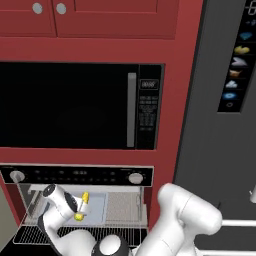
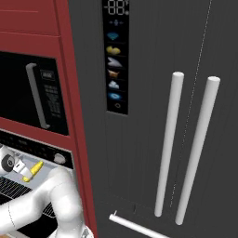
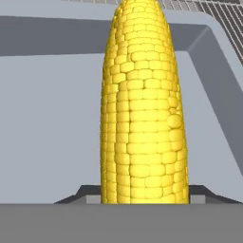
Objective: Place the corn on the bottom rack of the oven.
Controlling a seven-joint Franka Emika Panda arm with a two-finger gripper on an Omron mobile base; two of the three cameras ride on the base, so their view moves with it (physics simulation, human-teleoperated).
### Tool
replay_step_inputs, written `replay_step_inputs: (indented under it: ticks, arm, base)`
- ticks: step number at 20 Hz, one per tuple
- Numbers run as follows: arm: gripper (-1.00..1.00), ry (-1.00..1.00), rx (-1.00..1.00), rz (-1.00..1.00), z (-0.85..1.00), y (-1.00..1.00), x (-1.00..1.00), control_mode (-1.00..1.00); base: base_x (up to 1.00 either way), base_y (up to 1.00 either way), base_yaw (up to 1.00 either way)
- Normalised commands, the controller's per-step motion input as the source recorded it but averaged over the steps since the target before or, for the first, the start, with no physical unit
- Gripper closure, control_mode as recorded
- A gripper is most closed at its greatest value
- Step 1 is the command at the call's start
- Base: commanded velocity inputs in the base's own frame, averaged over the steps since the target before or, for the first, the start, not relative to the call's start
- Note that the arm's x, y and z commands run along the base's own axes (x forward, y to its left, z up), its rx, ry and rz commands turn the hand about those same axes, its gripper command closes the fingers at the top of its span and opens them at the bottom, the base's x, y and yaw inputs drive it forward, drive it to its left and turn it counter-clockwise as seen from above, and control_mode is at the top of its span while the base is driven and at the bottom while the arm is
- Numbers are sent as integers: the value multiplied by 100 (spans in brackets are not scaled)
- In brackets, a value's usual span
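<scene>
Oven (image 1: 77, 176) open, bottom rack (image 1: 120, 234) pulled out below me; my gripper (image 1: 79, 208) is closed on the corn (image 1: 83, 204) at the cavity mouth, so next I judge: lower, then release onto the wires.

The corn (image 3: 142, 118) looks bumpy and matt (kerneled), the oven (image 3: 52, 109) cavity smooth grey metal.

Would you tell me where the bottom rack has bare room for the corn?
The bottom rack shows bare wires right of the arm, below the cavity's right side. Its left part is crowded by the gripper holding the corn and the forearm.
</scene>
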Motion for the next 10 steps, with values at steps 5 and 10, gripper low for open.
replay_step_inputs:
  ticks: [5, 10]
  arm:
    - [-100, 1, 0, 0, -15, 0, -1, -100]
    - [-100, 0, 0, 0, 0, 6, -14, -100]
  base:
    - [0, 0, 0]
    - [0, 0, 0]
